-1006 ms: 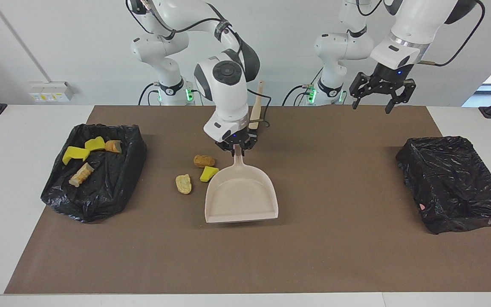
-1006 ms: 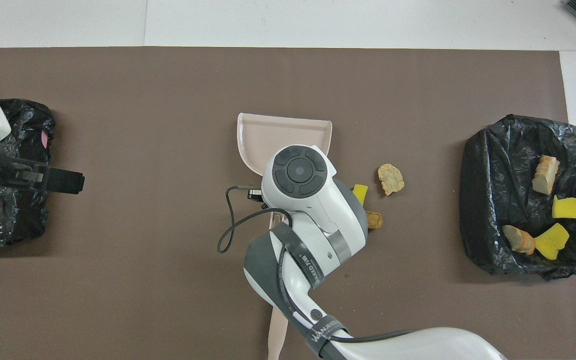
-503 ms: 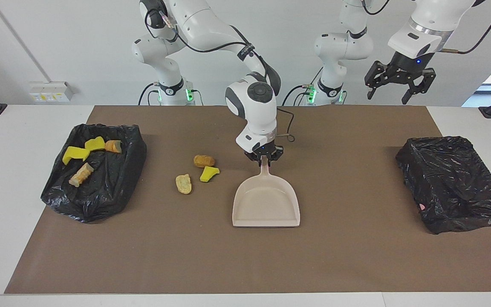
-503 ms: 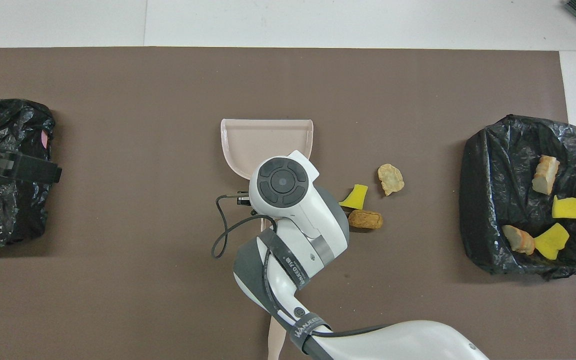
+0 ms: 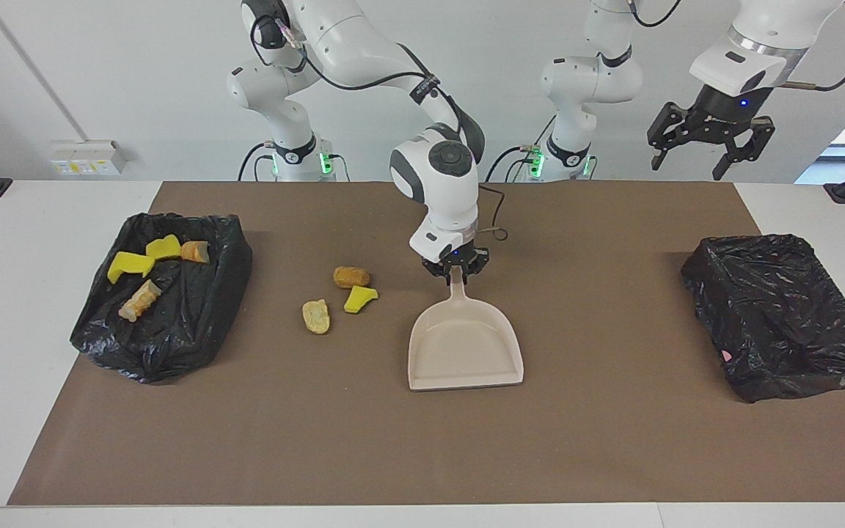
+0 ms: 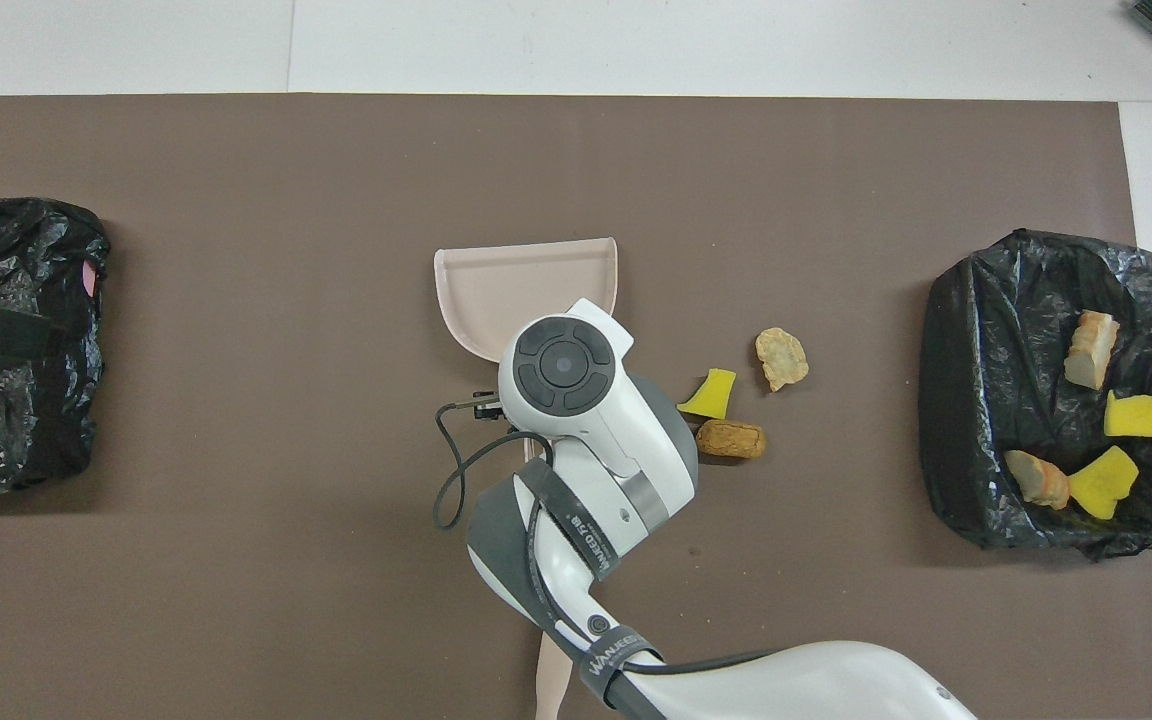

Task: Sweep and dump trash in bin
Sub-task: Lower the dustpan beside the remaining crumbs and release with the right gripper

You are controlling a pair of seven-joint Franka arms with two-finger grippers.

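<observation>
Brown mat: three trash scraps loose beside dustpan, toward right arm's end, near filled bin. Right gripper at pan's handle, grip unclear. Left gripper raised, spread, idle.

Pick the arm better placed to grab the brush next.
Right, probably. The right hand is at the dustpan handle, and the brush lies just nearer the robots, under that arm. The left hand hangs high over the left arm's end of the table.

From overhead, the right arm hides the dustpan handle; the brush runs off the bottom edge, seemingly.
</observation>
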